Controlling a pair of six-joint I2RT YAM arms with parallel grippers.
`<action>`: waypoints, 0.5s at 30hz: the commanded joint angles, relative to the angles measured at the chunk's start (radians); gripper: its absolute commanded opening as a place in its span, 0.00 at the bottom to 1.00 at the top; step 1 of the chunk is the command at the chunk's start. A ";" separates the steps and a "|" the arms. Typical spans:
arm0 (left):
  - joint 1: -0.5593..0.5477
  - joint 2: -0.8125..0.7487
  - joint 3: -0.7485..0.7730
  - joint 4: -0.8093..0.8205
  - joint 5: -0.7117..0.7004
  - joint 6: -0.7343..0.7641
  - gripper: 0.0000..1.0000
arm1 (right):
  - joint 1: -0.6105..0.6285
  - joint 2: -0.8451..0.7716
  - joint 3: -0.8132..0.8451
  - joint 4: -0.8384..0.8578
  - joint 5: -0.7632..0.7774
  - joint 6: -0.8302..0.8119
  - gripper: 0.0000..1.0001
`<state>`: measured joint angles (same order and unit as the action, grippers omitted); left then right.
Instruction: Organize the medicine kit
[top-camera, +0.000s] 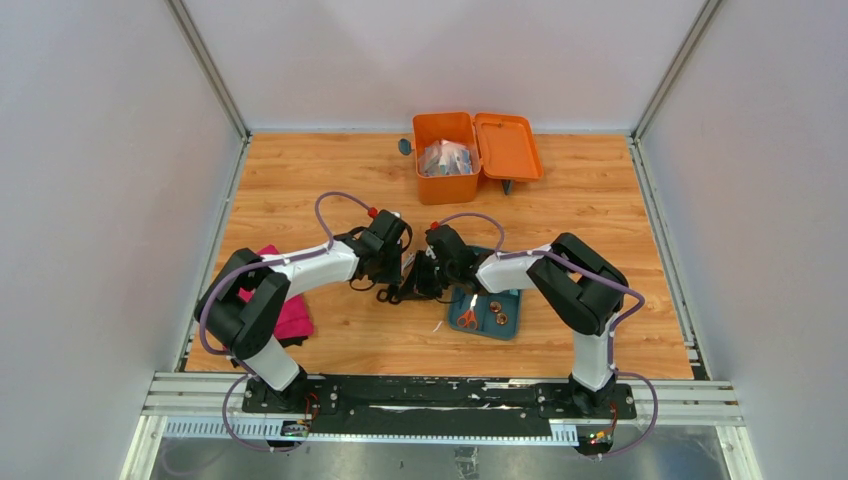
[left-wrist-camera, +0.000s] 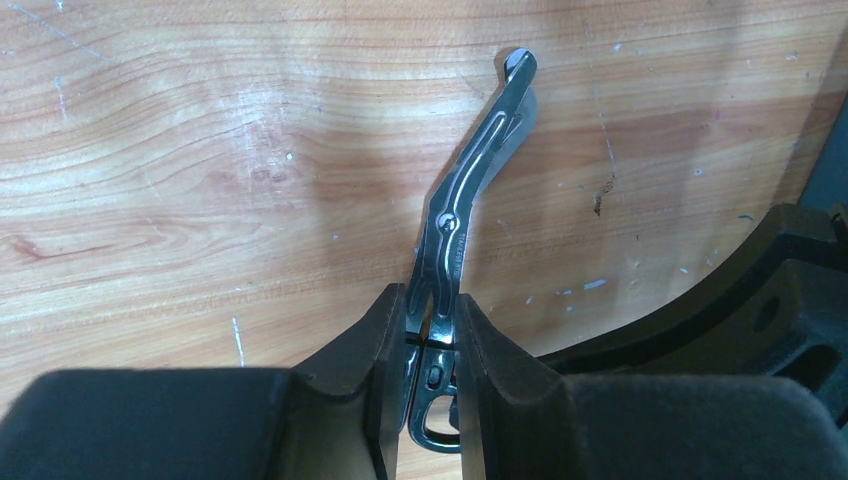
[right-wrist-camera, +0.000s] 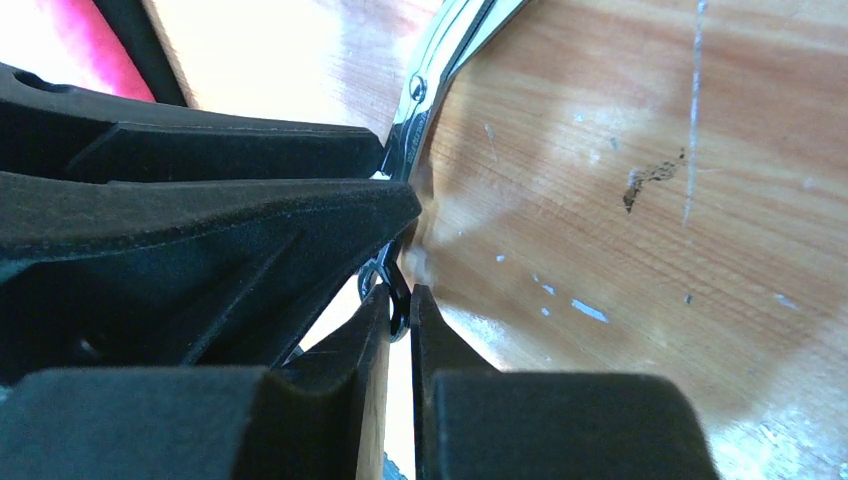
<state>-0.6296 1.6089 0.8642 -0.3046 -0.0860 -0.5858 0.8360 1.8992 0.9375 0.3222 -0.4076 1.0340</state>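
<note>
the wooden tabletop (top-camera: 330, 170) carries the medicine kit (top-camera: 445, 190) at its far edge, about midway across. its lid (top-camera: 507, 147) is thrown open to the right and clear packets show inside. near the right arm lies a teal tray (top-camera: 483, 332), and a pink cloth (top-camera: 293, 318) lies by the left arm.

both arms meet at mid-tabletop over one pair of steel scissors (left-wrist-camera: 455, 235). the left end effector (left-wrist-camera: 432, 305) is clamped narrow on the shanks just behind the pivot. the blades run straight on from its fingertips and then kink to one side, so the long axis follows the fingers. the right end effector (right-wrist-camera: 400, 300) is pinched almost closed on a dark handle loop (right-wrist-camera: 372, 272), right against the left one.

this looks like a hand-over, with both holding. the kit lies directly beyond the pair, well apart from them and a touch to the right. the right end effector is likely marginally nearer. whichever keeps the scissors must carry them away from the bases, and the open box mouth is what they have to reach.
</note>
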 joint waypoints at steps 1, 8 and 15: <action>0.008 -0.011 0.034 -0.080 0.010 -0.002 0.15 | 0.018 -0.002 -0.014 0.017 0.009 -0.006 0.00; 0.018 -0.083 0.224 -0.219 -0.058 0.043 0.46 | 0.017 -0.046 -0.005 -0.036 0.027 -0.051 0.00; 0.032 -0.199 0.290 -0.309 -0.137 0.073 0.61 | 0.017 -0.108 -0.007 -0.088 0.041 -0.099 0.00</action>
<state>-0.6098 1.4754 1.1370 -0.5186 -0.1581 -0.5442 0.8379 1.8511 0.9375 0.2989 -0.3927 0.9928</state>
